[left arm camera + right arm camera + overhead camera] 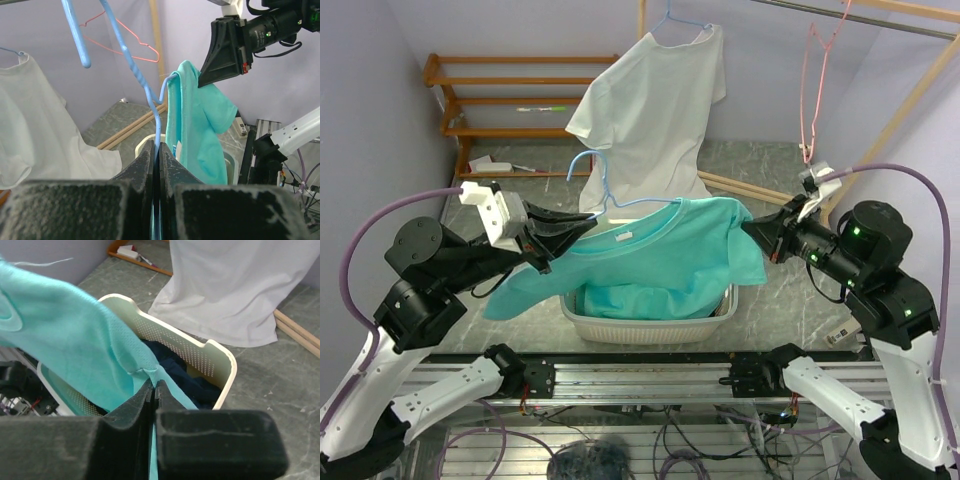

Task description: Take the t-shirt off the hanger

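Observation:
A teal t-shirt (660,250) hangs on a light blue wire hanger (610,200) over a white laundry basket (650,325). My left gripper (582,228) is shut on the hanger's wire near the left shoulder; in the left wrist view the blue hanger (135,75) runs up from between my closed fingers (158,150), with the shirt (192,125) draped on its far end. My right gripper (750,230) is shut on the shirt's right sleeve edge; in the right wrist view the teal fabric (75,345) is pinched at my fingertips (154,385).
A white t-shirt (650,110) hangs on another blue hanger at the back. A pink hanger (815,70) hangs from the wooden rack at the right. A wooden shelf (500,100) stands back left. Dark clothing (185,372) lies in the basket (220,352).

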Action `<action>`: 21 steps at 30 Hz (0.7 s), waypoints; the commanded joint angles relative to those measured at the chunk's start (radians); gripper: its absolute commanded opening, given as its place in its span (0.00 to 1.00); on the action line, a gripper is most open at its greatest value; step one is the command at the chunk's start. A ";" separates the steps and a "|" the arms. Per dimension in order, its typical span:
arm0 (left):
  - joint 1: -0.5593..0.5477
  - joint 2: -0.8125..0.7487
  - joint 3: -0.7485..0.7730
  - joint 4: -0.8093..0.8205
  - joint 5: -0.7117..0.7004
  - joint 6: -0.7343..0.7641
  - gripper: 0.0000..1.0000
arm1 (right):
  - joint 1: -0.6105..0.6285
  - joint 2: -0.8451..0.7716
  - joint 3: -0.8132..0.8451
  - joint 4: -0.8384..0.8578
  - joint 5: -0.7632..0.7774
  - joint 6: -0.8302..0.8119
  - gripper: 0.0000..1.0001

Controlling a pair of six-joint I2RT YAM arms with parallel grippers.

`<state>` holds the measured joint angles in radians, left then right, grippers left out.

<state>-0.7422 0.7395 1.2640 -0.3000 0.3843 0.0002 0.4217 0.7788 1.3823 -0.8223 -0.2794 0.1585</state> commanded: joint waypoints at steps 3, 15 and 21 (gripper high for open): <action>-0.001 -0.029 -0.009 0.021 -0.026 -0.008 0.07 | 0.002 0.030 0.018 0.000 0.183 0.024 0.00; -0.001 -0.081 -0.037 -0.008 -0.061 -0.007 0.07 | 0.002 0.053 0.058 -0.089 0.825 0.137 0.00; -0.001 -0.110 -0.034 -0.028 -0.086 -0.001 0.07 | 0.002 0.075 -0.003 -0.114 0.845 0.147 0.00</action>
<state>-0.7425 0.6697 1.2201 -0.3420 0.3481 -0.0006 0.4290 0.8417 1.4166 -0.8970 0.4149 0.2966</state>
